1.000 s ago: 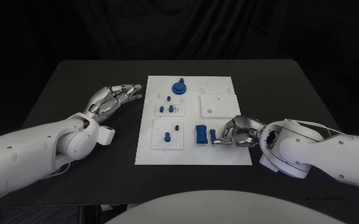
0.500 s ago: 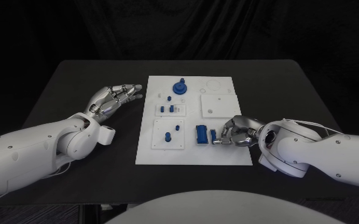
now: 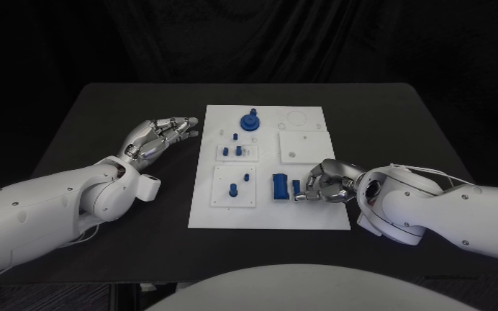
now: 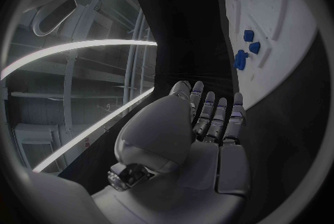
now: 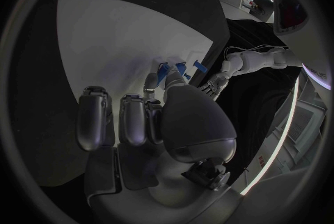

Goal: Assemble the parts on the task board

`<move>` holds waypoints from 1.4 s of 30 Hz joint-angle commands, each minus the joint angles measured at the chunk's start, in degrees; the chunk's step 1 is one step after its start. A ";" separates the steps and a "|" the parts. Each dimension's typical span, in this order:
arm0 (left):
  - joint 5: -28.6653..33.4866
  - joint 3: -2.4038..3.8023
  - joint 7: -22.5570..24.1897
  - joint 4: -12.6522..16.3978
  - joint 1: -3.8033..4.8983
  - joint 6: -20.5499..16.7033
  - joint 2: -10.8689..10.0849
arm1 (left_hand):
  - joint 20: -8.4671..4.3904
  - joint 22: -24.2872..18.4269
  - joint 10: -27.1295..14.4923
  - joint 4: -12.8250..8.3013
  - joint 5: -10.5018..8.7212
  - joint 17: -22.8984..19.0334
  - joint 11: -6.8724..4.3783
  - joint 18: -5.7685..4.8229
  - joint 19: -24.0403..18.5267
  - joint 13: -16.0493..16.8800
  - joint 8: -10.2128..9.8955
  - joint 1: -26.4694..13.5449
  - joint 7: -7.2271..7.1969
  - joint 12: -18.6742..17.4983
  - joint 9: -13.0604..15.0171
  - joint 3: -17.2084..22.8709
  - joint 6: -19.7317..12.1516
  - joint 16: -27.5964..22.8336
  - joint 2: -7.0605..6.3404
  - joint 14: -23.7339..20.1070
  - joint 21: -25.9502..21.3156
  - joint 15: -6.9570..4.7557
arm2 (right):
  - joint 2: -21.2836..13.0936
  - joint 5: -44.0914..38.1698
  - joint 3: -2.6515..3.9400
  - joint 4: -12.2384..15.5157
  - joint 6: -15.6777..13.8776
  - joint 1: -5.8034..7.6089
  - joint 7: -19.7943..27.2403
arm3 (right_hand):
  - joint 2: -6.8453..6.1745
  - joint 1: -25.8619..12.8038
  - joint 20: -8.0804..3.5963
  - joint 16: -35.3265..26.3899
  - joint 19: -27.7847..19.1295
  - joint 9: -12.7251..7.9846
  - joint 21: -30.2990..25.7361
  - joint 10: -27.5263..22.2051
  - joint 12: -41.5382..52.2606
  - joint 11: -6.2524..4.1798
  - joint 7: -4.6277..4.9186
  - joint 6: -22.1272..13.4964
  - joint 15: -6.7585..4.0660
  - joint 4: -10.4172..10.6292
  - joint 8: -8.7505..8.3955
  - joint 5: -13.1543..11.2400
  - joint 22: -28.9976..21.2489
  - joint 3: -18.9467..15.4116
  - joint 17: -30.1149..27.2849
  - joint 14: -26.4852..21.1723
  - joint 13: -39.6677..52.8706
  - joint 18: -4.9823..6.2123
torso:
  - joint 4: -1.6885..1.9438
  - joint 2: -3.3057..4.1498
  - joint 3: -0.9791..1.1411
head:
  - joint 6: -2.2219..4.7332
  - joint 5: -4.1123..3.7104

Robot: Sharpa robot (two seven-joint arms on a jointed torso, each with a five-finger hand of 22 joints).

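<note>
Blue, a small upright plastic peg (image 3: pixel 296 188) is pinched by the silver right hand (image 3: pixel 330 183) on the flat white task board (image 3: pixel 311 214); beside the board, the left hand (image 3: pixel 157 137) is kept wide, holding nothing.

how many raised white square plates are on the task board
3 on the task board: a plain one at right, a small one left of it holding blue pegs, and a larger one nearer the robot, also with blue parts.

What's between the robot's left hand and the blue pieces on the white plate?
Nothing visible. The left hand is held above the black table just beside the task board, fingers toward it, with bare board between it and the nearest blue parts.
</note>
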 commanded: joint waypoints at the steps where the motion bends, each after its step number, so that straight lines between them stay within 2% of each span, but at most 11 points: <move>1: 0.25 0.06 2.95 0.14 -0.12 0.82 0.09 | 0.03 -0.05 0.04 0.02 0.40 0.09 0.20 -0.89 0.54 0.08 0.19 0.61 0.22 -0.05 -0.08 0.32 0.00 0.22 -0.03 0.50 0.32 0.00 | 0.15 -0.90 -0.05 -0.23 -0.18 -0.17 -0.98 | 0.07 1.00 -0.40 -0.06 1.86 0.13 0.20 5.96 0.15 -0.30 -0.13 -0.32 -0.41 -0.61 0.44 -1.30 11.28 -0.04 0.04 2.86 15.09 -0.67 | -0.04 0.02 0.02 | -0.01 -0.01; 14: 0.25 0.06 2.92 0.07 -0.15 0.95 0.10 | 0.03 -0.06 0.07 0.03 0.42 0.10 0.24 -0.90 0.55 0.09 0.20 0.65 0.25 -0.05 -0.08 0.39 0.01 0.30 0.01 0.58 0.32 0.05 | 0.64 -0.93 -0.05 -0.50 0.52 -0.21 -1.60 | -0.19 3.41 -0.48 -0.15 1.85 0.36 0.14 5.96 0.15 -0.38 -0.22 -0.37 -0.50 -1.99 1.32 -5.01 11.27 -0.49 -0.15 2.83 15.09 -0.67 | -0.02 0.02 0.04 | -0.01 0.00; 30: 0.24 0.06 2.90 0.00 -0.24 1.19 0.17 | 0.02 -0.11 0.18 0.05 0.48 0.15 0.38 -0.94 0.61 0.09 0.20 0.81 0.32 -0.07 -0.10 0.72 0.03 0.59 0.13 0.86 0.33 0.26 | 0.77 -0.93 -0.04 -0.90 -0.16 -0.22 -1.34 | 0.84 4.10 -0.59 -0.11 1.93 0.45 0.38 5.96 0.15 -0.52 -0.39 -0.12 -0.61 -1.90 1.70 -5.26 11.34 -0.39 -0.04 2.84 15.09 -0.73 | -0.01 -0.02 0.04 | -0.01 0.08; 38: 0.24 0.06 2.93 0.02 -0.26 1.17 0.11 | 0.03 -0.12 0.22 0.06 0.51 0.15 0.43 -0.96 0.63 0.09 0.20 0.89 0.34 -0.08 -0.11 0.86 0.03 0.64 0.18 0.94 0.33 0.35 | 0.74 -0.93 -0.04 -0.83 -0.10 -0.22 -1.00 | 0.64 3.87 -0.65 -0.21 1.89 0.53 0.29 5.96 0.15 -0.56 -0.39 -0.05 -0.66 -1.64 1.89 -5.26 11.31 -0.90 -0.30 2.79 15.09 -0.71 | -0.03 -0.01 0.02 | -0.01 0.22; 42: 0.24 0.06 3.00 0.03 -0.27 1.15 0.08 | 0.03 -0.13 0.23 0.06 0.52 0.15 0.46 -0.97 0.65 0.09 0.20 0.91 0.34 -0.08 -0.11 0.91 0.03 0.64 0.19 0.95 0.34 0.37 | 0.35 -0.93 -0.04 -0.58 -0.49 -0.22 -0.09 | 0.30 2.74 -0.69 -0.32 1.84 0.62 0.16 5.96 0.15 -0.55 -0.36 -0.12 -0.66 -0.65 2.14 -5.22 11.27 -2.07 -0.55 2.75 15.09 -0.68 | 0.03 0.01 0.01 | -0.01 0.22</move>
